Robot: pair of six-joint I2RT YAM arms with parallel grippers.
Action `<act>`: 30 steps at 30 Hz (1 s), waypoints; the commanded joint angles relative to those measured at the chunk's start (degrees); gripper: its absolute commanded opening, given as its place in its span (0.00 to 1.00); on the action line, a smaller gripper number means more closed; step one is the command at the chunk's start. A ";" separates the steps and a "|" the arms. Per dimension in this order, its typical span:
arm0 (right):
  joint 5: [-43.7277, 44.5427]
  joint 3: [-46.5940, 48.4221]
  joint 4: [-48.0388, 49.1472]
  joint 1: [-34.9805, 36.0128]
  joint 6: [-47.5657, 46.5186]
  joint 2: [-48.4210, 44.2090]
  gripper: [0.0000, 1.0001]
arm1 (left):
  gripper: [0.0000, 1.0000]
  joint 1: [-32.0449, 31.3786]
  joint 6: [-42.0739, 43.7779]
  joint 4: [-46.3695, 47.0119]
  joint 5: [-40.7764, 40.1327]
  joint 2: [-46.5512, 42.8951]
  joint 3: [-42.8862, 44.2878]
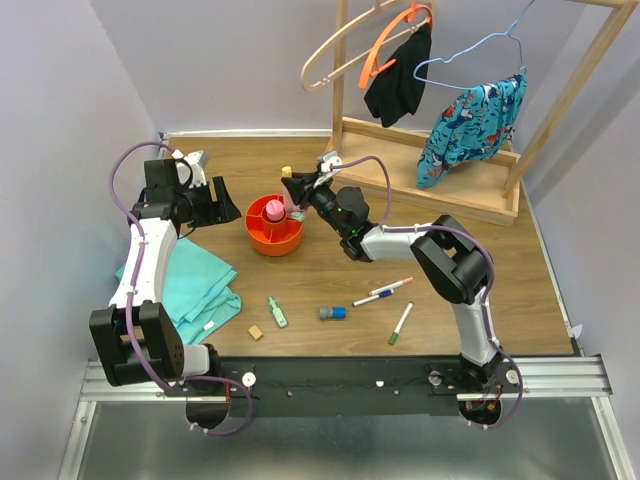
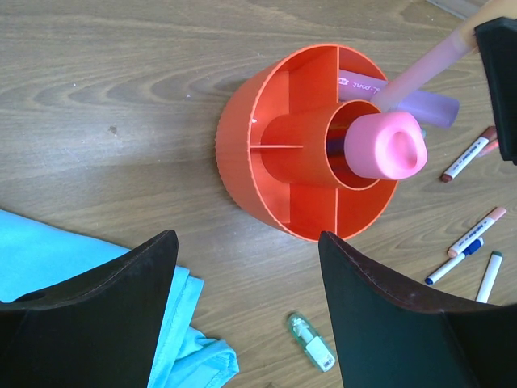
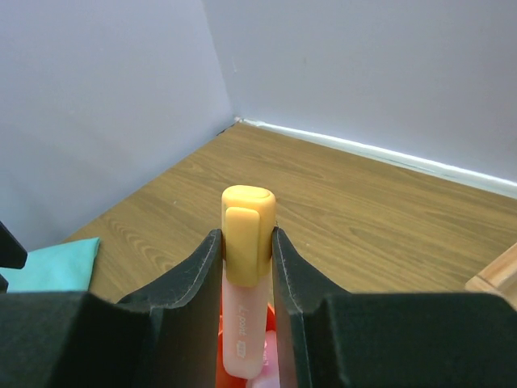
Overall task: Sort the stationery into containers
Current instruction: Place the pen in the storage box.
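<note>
Highlighter [image 3: 245, 323] with the yellow cap is pinched tight in the right tool [image 1: 296, 186], right over the orange organiser [image 2: 242, 162] mid-worktop [image 1: 480, 290]. Left tool [image 2: 246, 242] hangs beside it, jaws wide, holding nothing. Few markers [image 1: 383, 293] lie loose nearby.

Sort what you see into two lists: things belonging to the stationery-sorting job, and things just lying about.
Job: orange organiser, yellow-capped highlighter in the right gripper, pink tube, loose markers, green highlighter, tan cube.
Lying about: teal cloth, wooden rack, hangers, clothes.
</note>
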 commanded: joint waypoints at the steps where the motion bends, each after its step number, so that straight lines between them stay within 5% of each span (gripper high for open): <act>1: -1.36 -1.04 3.23 0.05 1.07 3.52 0.01 | 0.80 -0.28 0.06 0.60 1.57 0.68 -0.75; 19: 1.19 -4.29 1.39 0.05 -2.71 -1.39 0.31 | 0.80 -0.28 -0.30 2.63 2.97 0.33 -2.95; 30: -1.01 -3.15 -9.24 0.05 -3.06 -5.44 0.49 | 0.80 -0.36 0.49 3.42 3.41 -0.99 -3.03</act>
